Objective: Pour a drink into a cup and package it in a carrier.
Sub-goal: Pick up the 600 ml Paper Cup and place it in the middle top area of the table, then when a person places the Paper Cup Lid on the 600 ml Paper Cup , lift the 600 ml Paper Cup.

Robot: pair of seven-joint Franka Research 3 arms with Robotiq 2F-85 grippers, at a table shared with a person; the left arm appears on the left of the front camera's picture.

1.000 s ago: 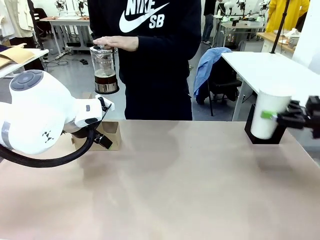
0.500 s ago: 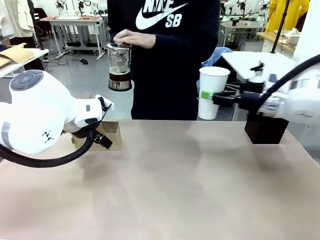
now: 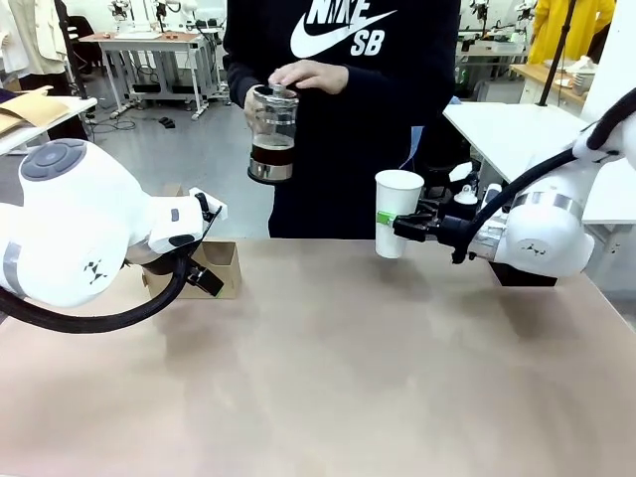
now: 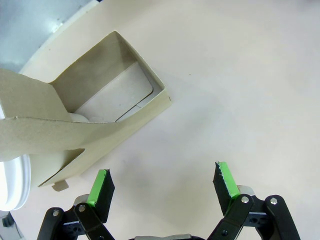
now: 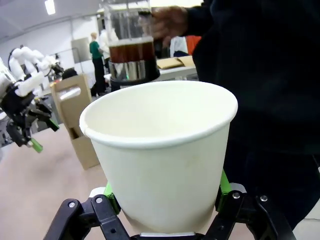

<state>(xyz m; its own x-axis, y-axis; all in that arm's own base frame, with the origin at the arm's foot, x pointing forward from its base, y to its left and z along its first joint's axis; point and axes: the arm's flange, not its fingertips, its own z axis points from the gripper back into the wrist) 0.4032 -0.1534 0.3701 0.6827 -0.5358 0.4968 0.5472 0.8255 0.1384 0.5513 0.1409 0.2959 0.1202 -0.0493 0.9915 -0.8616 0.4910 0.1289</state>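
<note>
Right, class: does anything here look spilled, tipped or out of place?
Nothing stands out. The cup sits upright in the right hand, the person holds the jug with the drink inside, the carrier stands on the table, and no spill shows.

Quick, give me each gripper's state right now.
Left gripper: open, empty, near the carrier.
Right gripper: closed on the white paper cup, held upright.

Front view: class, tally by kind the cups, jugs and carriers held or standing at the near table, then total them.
white paper cup: 1
clear glass jug of dark brown drink: 1
brown cardboard carrier: 1
Total: 3
</note>
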